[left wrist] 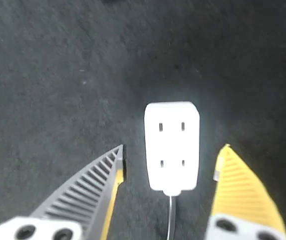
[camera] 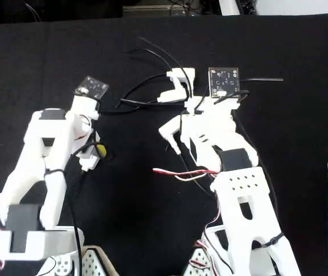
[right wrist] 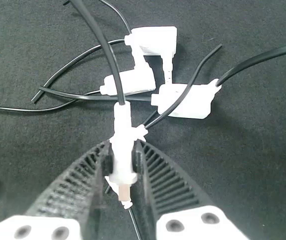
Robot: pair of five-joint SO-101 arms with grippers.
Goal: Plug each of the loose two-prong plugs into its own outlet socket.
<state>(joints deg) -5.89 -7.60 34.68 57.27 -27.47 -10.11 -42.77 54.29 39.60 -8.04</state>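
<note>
Zero plugs are in so far, I'd say, so every one is left to seat. Right gripper is clamped on one white plug, black cable trailing off. Three more plugs lie tangled on the bench just beyond. Left gripper sits open either side of the outlet socket block, whose slots are all empty.

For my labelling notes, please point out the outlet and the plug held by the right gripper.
outlet [left wrist: 172, 147]: left wrist view, centre of its white face.
plug [right wrist: 123, 159]: right wrist view, white body, where it is gripped.
</note>
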